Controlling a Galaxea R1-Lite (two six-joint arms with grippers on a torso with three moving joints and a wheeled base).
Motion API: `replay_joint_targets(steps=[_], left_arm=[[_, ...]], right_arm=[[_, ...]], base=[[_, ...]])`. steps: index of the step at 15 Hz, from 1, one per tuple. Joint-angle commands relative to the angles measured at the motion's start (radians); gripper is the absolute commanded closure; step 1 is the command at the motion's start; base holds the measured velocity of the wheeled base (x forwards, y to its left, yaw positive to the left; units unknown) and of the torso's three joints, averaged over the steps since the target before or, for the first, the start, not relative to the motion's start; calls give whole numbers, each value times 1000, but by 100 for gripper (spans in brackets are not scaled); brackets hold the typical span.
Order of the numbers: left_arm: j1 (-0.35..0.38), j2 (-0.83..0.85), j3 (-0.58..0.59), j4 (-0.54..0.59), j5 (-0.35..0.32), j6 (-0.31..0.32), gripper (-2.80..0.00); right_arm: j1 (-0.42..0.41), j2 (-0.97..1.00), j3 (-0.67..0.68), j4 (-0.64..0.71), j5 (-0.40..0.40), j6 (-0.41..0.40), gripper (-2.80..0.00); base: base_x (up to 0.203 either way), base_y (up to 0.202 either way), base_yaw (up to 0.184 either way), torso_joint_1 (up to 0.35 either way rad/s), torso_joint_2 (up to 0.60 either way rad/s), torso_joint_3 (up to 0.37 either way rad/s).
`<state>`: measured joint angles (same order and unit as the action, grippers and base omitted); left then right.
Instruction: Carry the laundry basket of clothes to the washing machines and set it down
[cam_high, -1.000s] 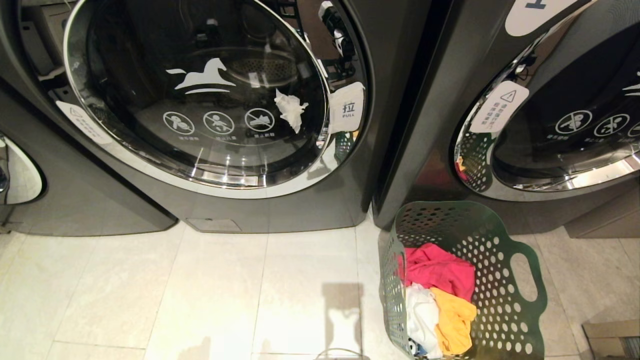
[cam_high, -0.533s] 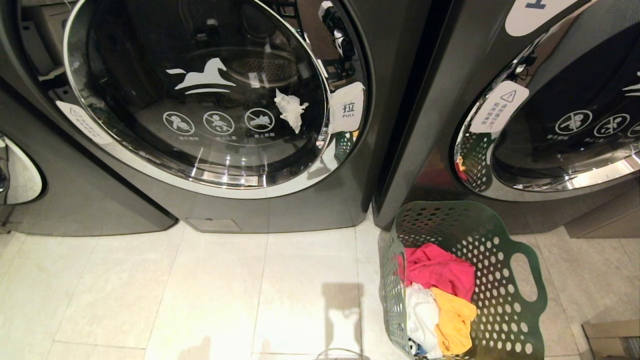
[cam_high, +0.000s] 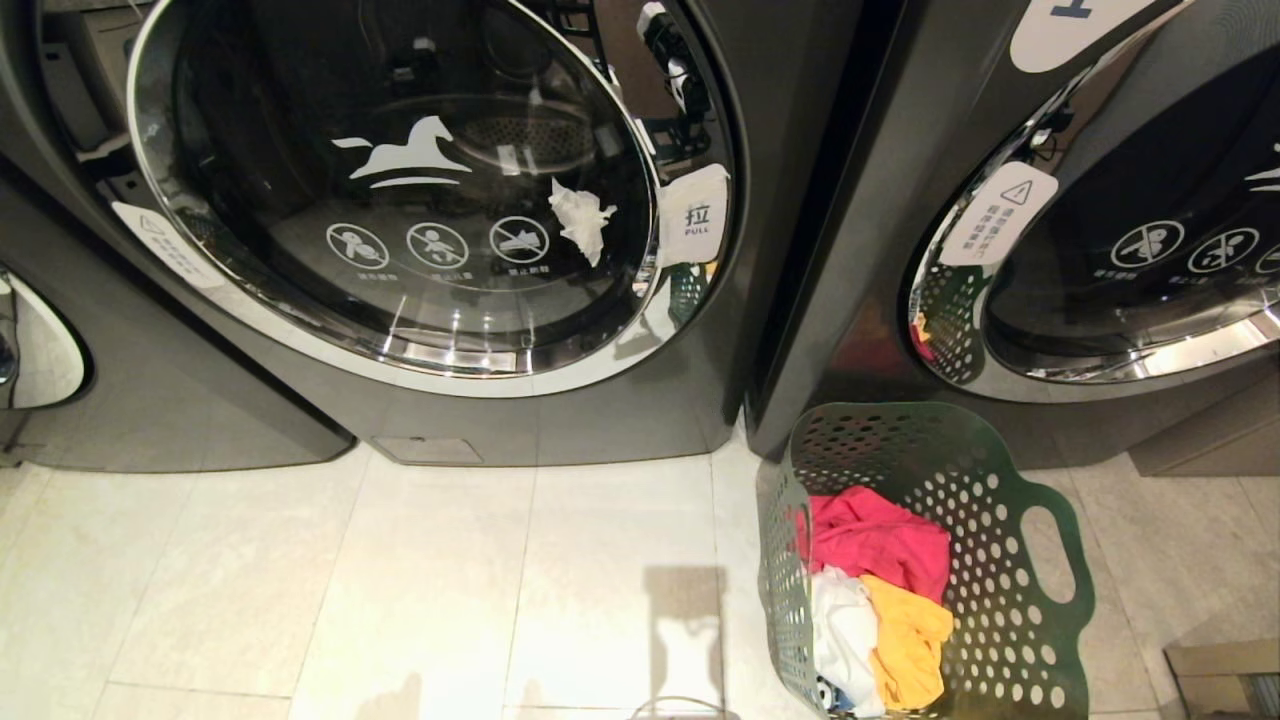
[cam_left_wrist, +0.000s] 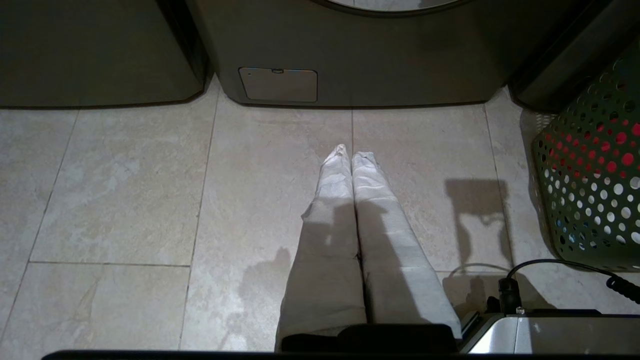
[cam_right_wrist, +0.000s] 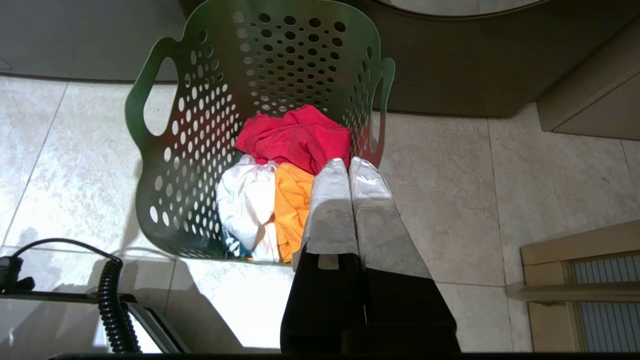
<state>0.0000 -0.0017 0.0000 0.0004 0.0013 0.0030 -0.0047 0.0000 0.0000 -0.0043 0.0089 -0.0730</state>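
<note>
The dark green perforated laundry basket (cam_high: 985, 560) stands on the tiled floor, close against the base of the right washing machine (cam_high: 1120, 210). Inside lie the clothes (cam_high: 880, 600): pink-red, white and yellow-orange garments. The left washing machine (cam_high: 400, 190) has a round chrome-rimmed door with a white horse logo. In the right wrist view my right gripper (cam_right_wrist: 348, 161) hangs shut and empty above the basket (cam_right_wrist: 200, 130), over its near rim and the clothes (cam_right_wrist: 295, 145). My left gripper (cam_left_wrist: 351, 153) is shut and empty over bare floor, with the basket (cam_left_wrist: 590, 190) off to its side. Neither arm shows in the head view.
A white tissue scrap (cam_high: 582, 218) sticks on the left machine's door glass. A wooden frame's corner (cam_high: 1225, 680) sits at the floor's near right. The wooden frame (cam_right_wrist: 580, 280) stands beside the basket. A black cable (cam_left_wrist: 560, 265) trails over the floor by my base.
</note>
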Motion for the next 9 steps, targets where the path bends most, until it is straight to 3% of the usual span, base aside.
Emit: replay_joint_targets(steps=[1,9], left_arm=[[0,2,0,1,0,0,0],[0,2,0,0,0,0,0]], right_arm=[[0,2,0,0,0,-1,0],[0,2,0,0,0,-1,0]], base=[[0,0,0,0,0,0],[0,0,0,0,0,0]])
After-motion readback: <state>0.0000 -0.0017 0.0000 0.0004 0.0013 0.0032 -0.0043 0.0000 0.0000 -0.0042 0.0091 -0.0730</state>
